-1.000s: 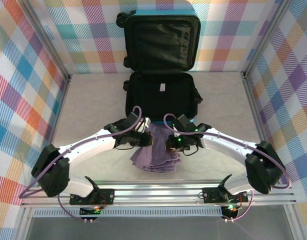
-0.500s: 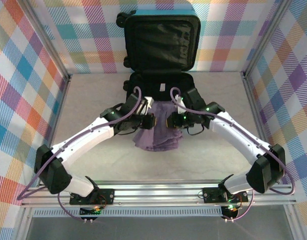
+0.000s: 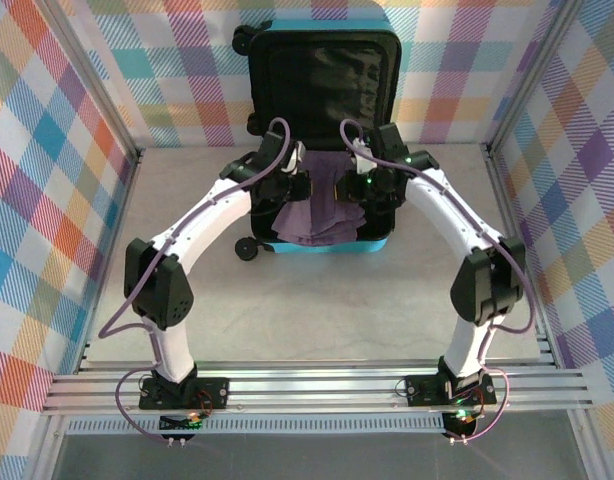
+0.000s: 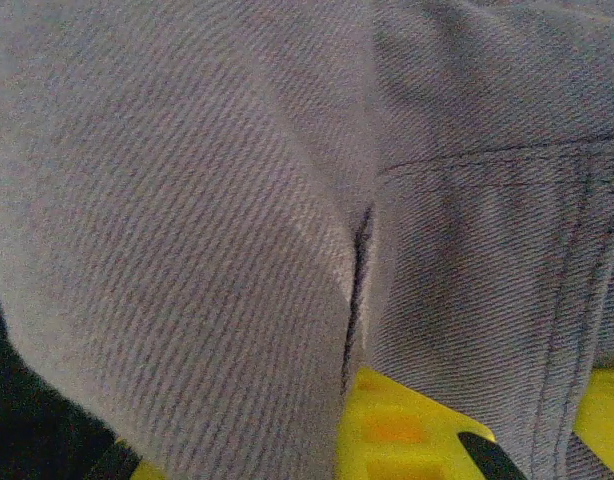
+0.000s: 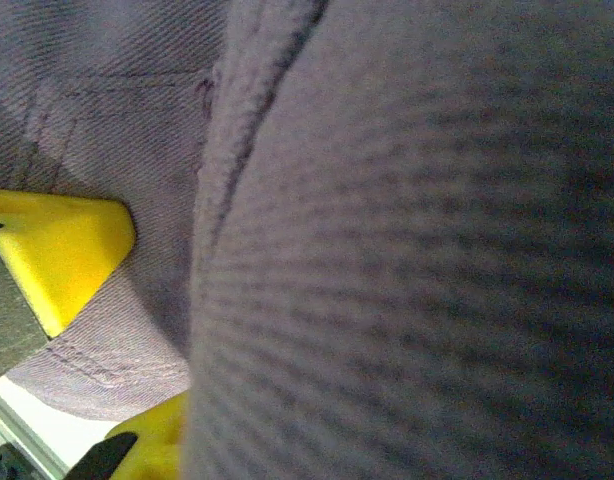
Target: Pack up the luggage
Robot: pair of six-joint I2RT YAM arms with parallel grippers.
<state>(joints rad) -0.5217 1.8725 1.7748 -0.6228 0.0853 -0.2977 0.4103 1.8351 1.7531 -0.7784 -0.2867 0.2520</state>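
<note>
Top external: the luggage (image 3: 327, 80) sits at the far middle of the table (image 3: 317, 310), open. Its lid is propped upright against the far wall and its base lies flat with the black lining facing up. Both arms reach across to it. The left gripper (image 3: 295, 186) and right gripper (image 3: 359, 186) hold a grey-purple garment (image 3: 317, 215) between them, one at each side edge, directly over the open base. The cloth hangs toward the near rim (a two-point hold likely keeps it spread, not bunched).

Left wrist: twill cloth with a stitched seam presses right up to the lens, and a yellow finger pad (image 4: 407, 430) shows beneath it. The jaws are clamped on the garment.

Right wrist: the same cloth, folded thick, drapes over a yellow finger (image 5: 47, 250). This reads as a closed grip on the garment.

Judgement: the step in hand is lowering the garment into the base; release not yet made.
</note>
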